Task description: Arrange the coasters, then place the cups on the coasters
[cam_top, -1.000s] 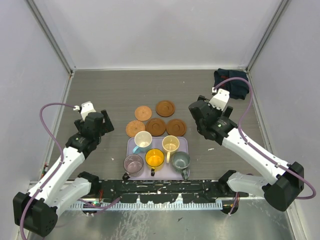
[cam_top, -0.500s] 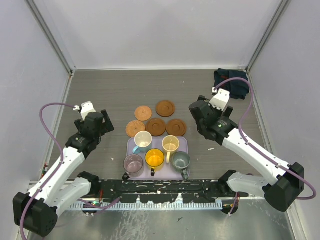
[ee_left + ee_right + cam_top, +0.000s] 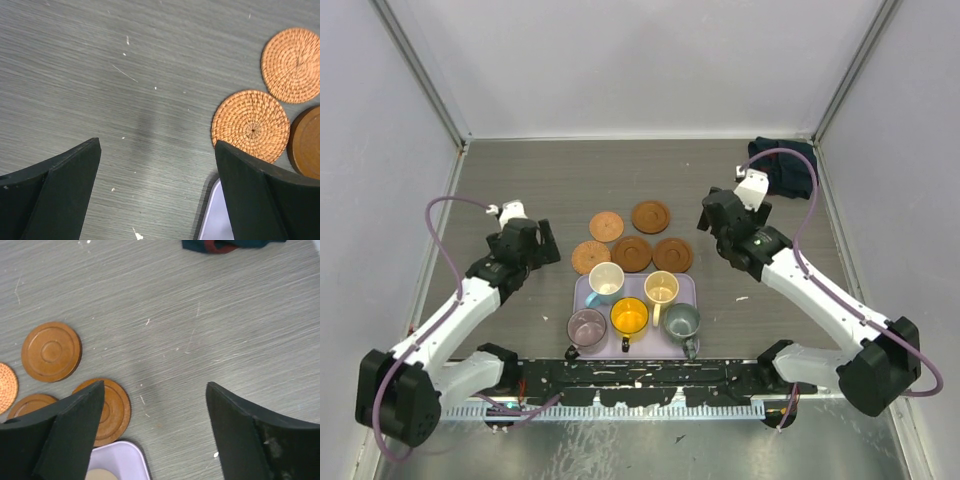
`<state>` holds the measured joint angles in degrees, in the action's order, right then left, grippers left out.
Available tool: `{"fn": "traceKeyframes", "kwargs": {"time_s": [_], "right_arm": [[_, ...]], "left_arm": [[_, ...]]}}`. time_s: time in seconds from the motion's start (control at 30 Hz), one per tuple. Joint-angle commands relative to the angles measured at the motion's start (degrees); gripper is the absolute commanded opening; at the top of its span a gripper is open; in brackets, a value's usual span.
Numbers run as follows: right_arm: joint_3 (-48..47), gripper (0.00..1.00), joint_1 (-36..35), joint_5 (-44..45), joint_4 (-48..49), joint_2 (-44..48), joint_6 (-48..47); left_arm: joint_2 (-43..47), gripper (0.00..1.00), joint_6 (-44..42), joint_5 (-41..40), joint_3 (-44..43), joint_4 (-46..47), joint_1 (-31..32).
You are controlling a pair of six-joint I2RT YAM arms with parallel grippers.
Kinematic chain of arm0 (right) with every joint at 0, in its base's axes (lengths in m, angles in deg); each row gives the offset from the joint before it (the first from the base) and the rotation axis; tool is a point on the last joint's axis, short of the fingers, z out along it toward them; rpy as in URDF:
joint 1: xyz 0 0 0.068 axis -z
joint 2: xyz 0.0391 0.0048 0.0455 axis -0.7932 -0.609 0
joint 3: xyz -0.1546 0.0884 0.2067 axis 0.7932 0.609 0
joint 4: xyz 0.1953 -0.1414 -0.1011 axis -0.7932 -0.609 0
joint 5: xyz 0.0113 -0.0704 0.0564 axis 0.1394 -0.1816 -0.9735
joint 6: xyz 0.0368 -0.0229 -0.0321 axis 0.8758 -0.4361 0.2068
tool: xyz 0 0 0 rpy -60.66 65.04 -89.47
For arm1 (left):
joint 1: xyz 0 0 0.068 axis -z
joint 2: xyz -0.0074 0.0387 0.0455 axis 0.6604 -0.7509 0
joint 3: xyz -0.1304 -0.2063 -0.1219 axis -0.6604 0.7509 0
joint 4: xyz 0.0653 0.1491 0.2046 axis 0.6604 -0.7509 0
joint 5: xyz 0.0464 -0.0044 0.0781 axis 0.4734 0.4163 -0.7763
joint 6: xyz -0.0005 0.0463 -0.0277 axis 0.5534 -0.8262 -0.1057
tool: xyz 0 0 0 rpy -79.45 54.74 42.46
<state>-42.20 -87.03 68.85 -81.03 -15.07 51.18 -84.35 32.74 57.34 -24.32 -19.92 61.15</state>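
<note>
My left fingers [image 3: 157, 150] are spread wide with nothing between them. They hang over the bare grey surface [image 3: 100, 75], just left of the two woven coasters [image 3: 251, 125]. My right fingers [image 3: 155, 390] are also well apart and empty, over the surface to the right of the smooth brown discs; one tip overlaps the nearest disc in my wrist view. All five coasters [image 3: 632, 253] lie close together in two rows at mid-surface. The five cups [image 3: 630, 316] stand upright on the lavender tray [image 3: 695, 290], just nearer to me than the coasters. A dark cloth [image 3: 782, 165] lies in the far right corner.
</note>
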Motion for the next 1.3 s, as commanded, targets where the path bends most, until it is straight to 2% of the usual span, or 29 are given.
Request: {"fn": "traceKeyframes", "kwargs": {"time_s": [0.0, 0.23, 0.37, 0.77, 1.0, 1.13, 1.27], "right_arm": [[-2.5, 0.78, 3.3, -12.4, 7.1, -2.3, -5.0], [-4.2, 0.35, 4.7, -20.2, 10.8, -9.2, -9.4], [-5.6, 0.2, 4.8, -22.4, 12.5, -14.2, -10.9], [-14.5, 0.18, 4.9, -35.6, 17.6, -31.0, -12.6], [-21.8, 0.19, 4.8, -39.4, 17.1, -39.8, -13.0], [-22.6, 0.19, 4.6, -39.0, 15.2, -41.2, -12.5], [-18.7, 0.19, 4.5, -36.3, 12.9, -38.1, -10.6]], "left_arm": [[-5.0, 0.98, -1.2, 5.3, -2.5, 4.6, 0.0], [-12.2, 0.98, -1.2, 9.4, -5.4, 5.5, 0.1], [-13.1, 0.98, -1.3, 10.6, -5.5, 6.4, 0.1], [-10.5, 0.98, -2.7, 9.4, -3.6, 8.6, 0.1], [-9.7, 0.98, -2.9, 8.2, -2.2, 10.0, 0.1], [-9.8, 0.98, -3.4, 8.0, -2.3, 9.9, 0.1], [-9.5, 0.98, -3.3, 8.0, -2.1, 9.7, 0.1]]}}
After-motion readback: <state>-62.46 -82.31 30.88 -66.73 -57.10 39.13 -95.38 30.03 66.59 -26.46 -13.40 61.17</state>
